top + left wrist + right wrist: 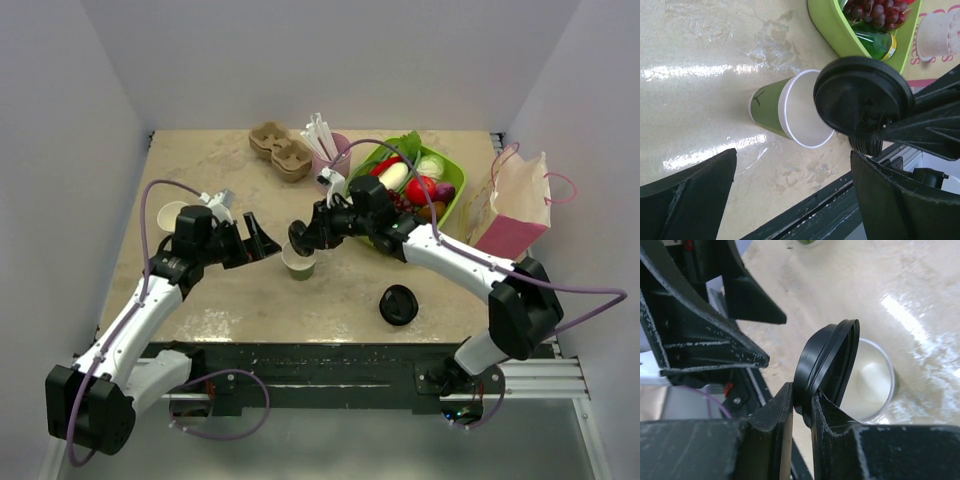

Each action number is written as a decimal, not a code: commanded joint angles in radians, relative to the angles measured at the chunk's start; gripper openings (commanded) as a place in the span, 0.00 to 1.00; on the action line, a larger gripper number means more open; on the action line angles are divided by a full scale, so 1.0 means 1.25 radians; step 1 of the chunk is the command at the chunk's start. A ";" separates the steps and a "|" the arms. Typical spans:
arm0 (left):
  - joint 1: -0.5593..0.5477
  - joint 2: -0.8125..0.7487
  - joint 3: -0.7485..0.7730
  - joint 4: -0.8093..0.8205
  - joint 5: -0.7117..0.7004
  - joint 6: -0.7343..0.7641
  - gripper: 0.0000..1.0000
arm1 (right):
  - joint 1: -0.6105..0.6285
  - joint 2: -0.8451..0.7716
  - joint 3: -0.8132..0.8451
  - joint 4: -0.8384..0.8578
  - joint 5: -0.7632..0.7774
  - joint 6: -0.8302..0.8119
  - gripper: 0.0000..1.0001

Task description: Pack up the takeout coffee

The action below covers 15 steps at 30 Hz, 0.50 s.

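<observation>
- An olive-green paper cup [298, 264], the takeout coffee, stands upright near the middle of a beige stone-look worktop [200, 180]. Its mouth is uncovered and shows a white inside.
- The right gripper [300, 236] reaches in from the right. Its fingers [775, 415] are pinched narrow on the rim of a round black lid [862, 95].
- The lid is tilted on edge at the cup's mouth and overlaps part of the rim. Whether it touches the cup cannot be told.
- The left gripper [265, 243] hangs just beside the cup on the other side. Its fingers [690, 195] are spread wide and hold nothing.
- A spare lid [398, 304], also black, lies flat on the worktop nearer the front edge, to the right of the cup and apart from it.
- A lime-green tray [458, 190] of fruit, including dark grapes [872, 10], sits behind the right arm.
- A pink paper bag [515, 205] with cord handles stands at the right edge, near the tray.
- A brown cardboard cup carrier [281, 151] lies at the back of the worktop.
- A pink cup [335, 155] holding white sticks stands just beside the carrier.
</observation>
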 commanded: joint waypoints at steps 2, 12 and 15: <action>-0.003 0.024 -0.013 0.112 0.024 -0.015 1.00 | -0.020 0.008 -0.024 0.105 -0.173 0.109 0.17; -0.003 0.096 -0.024 0.181 0.061 -0.028 1.00 | -0.053 0.069 -0.055 0.137 -0.178 0.185 0.19; -0.004 0.103 -0.028 0.194 0.067 -0.029 1.00 | -0.061 0.077 -0.054 0.139 -0.170 0.186 0.20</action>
